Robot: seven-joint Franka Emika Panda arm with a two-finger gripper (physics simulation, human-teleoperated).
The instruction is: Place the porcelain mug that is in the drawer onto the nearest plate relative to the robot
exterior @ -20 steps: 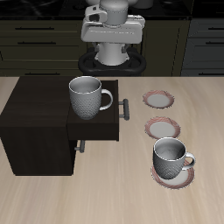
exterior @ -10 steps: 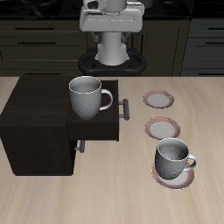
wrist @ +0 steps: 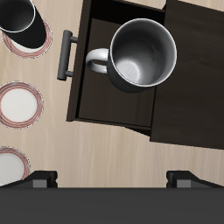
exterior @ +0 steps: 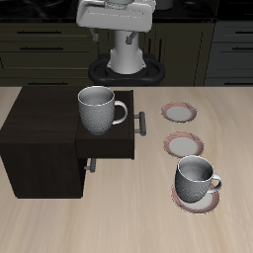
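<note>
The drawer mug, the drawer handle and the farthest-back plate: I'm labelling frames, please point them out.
drawer mug (exterior: 96, 111), exterior view, speckled side wall
drawer handle (wrist: 66, 55), wrist view, middle of bar
farthest-back plate (exterior: 180, 111), exterior view, pale centre

There are two mugs. One mug (exterior: 97, 109) (wrist: 140, 54) stands in the open drawer (exterior: 111, 144) (wrist: 105, 96) of the single dark cabinet (exterior: 40, 138) (wrist: 188, 70). The other mug (exterior: 194, 178) (wrist: 17, 19) stands beside the cabinet, on a saucer.

There are three saucers beside the cabinet: the pink-rimmed saucer (exterior: 198, 202) (wrist: 33, 45) under the second mug, a white-centred saucer (exterior: 183, 144) (wrist: 19, 103) in the middle, and another pink-rimmed saucer (exterior: 180, 112) (wrist: 9, 166) farthest back. The drawer has one bar handle (exterior: 140, 125) (wrist: 66, 54).
</note>
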